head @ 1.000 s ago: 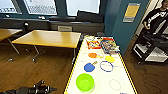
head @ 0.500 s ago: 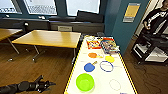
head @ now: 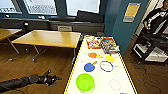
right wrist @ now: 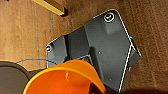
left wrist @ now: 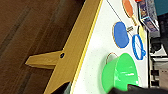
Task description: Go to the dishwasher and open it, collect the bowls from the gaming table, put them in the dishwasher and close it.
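Observation:
The gaming table [head: 75, 67] has a white top and yellow sides. On it lie a lime green bowl [head: 85, 82], blue, orange and yellow paddles, a blue ring and a pale one [head: 106, 66]. My left gripper [head: 53, 79] hangs open over the floor, just left of the table's near corner, holding nothing. In the left wrist view the green bowl [left wrist: 120, 73] looms close, with the blue paddle [left wrist: 121, 34] beyond it. My right gripper [right wrist: 98, 89] is shut on the rim of an orange bowl [right wrist: 62, 80]. The dishwasher is out of view.
Board-game boxes [head: 94, 44] lie at the table's far end. A wooden table [head: 50, 38] stands to the left over the wood floor. A person [head: 156, 17] stands at the right behind a black cart [head: 152, 47]. The robot's dark base [right wrist: 100, 50] is below the orange bowl.
My left arm has reached forward and to the right, bringing its gripper closer to the gaming table's near corner. The things on the table have not moved.

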